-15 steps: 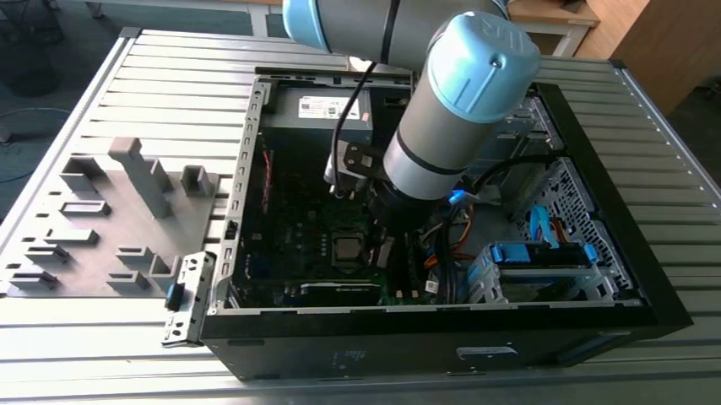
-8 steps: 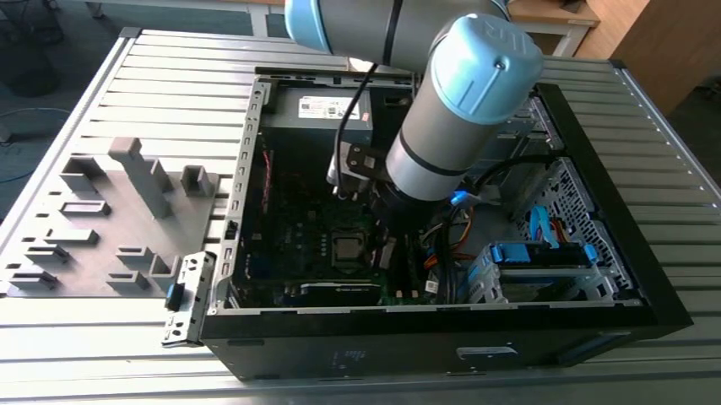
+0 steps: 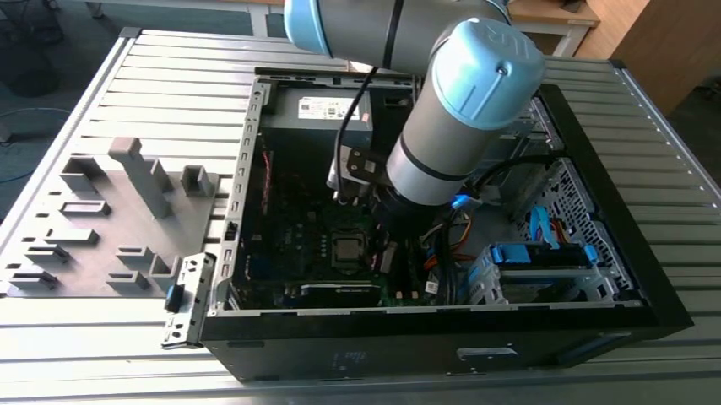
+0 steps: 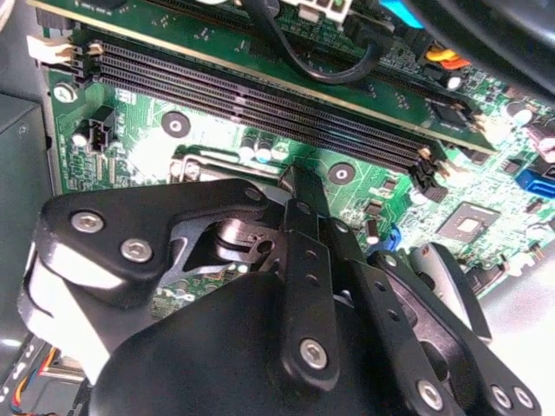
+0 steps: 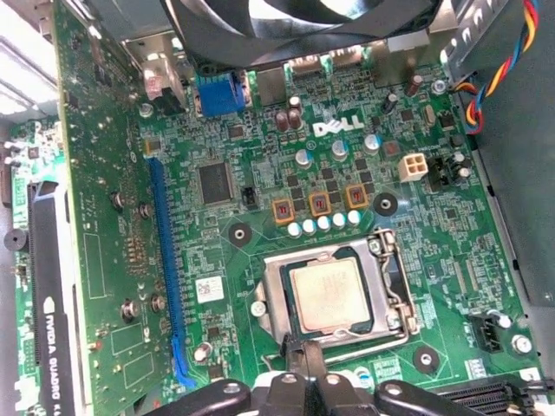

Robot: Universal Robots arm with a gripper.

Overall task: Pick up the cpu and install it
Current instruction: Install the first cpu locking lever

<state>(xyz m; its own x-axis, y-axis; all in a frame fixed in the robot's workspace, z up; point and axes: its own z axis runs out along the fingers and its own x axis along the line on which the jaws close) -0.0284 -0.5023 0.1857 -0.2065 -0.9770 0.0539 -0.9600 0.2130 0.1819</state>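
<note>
We see the arm (image 3: 451, 135) reaching down into the open case (image 3: 609, 253), with the gripper (image 5: 305, 364) low over the motherboard (image 5: 347, 173). In the first wrist view the cpu (image 5: 331, 295) lies flat inside its socket (image 5: 270, 299), and its silver top is square to the metal frame. The fingertips sit just beside the socket's edge, close to the chip but not on it. They seem to be together with nothing between them, though the linkage covers much of them in both wrist views, so we say this with some care.

We judge that the chip is already seated and the work now is around the socket. To do this step well, we keep the tool upright and move slowly, because the thin wire lever (image 5: 395, 325) and the socket frame are easy to bend. We press only on metal parts, never on the chip top at an angle. We also watch the coloured cables (image 5: 494, 78) and the memory slots (image 4: 260, 100) next to the gripper body, since the space inside the case is narrow.
</note>
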